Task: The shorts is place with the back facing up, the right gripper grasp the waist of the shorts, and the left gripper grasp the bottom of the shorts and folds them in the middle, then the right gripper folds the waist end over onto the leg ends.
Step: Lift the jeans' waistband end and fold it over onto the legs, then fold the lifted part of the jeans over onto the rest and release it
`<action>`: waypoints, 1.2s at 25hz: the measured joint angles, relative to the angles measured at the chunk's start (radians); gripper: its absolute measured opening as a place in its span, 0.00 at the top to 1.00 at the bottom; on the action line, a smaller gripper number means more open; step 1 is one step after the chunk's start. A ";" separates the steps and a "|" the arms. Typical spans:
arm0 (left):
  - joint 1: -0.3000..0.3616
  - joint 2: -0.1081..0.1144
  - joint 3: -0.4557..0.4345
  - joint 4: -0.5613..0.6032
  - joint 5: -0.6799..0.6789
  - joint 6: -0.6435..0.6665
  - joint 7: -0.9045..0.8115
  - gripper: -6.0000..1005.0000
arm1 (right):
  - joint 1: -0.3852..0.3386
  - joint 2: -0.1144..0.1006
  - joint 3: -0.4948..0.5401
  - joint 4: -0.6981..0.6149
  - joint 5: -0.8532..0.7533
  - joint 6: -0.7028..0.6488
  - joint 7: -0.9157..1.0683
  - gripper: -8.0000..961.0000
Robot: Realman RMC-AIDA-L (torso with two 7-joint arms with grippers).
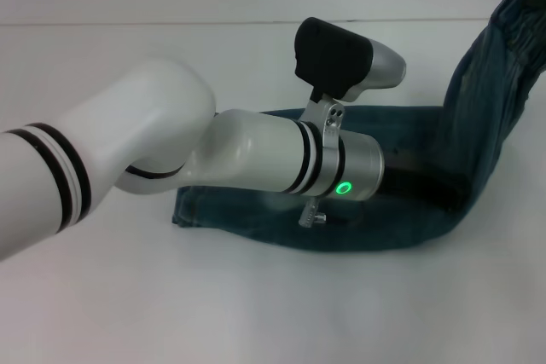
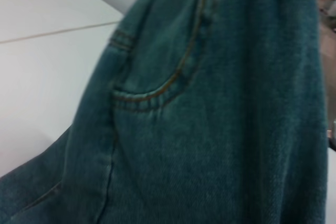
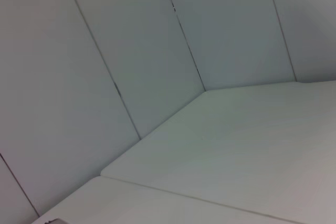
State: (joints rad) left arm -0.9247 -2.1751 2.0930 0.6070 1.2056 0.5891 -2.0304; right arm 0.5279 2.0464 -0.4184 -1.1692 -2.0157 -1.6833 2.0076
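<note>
Denim shorts [image 1: 358, 219], frame centre on white table [image 1: 256, 313], right end lifted upper right; left arm [image 1: 171, 151] overlying; right gripper's jaws are closed, left gripper's jaw state cannot be told.

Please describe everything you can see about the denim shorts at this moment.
The shorts look like blue-green denim, with tan stitching along a curved pocket seam. Most of the garment lies flat on the white table, its leg end toward the robot's left. The waist end, with gathered elastic, is lifted high on the robot's right and hangs in a steep fold. The left arm reaches across the flat part and hides some of it.
</note>
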 joint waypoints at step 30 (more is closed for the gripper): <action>0.248 0.002 -0.544 0.057 0.138 -0.192 0.210 0.66 | 0.099 0.036 -0.213 0.108 -0.002 0.058 0.027 0.96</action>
State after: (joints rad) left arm -0.6765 -2.1733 1.5492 0.6637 1.3441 0.3972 -1.8203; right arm 0.6266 2.0827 -0.6317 -1.0611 -2.0181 -1.6256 2.0343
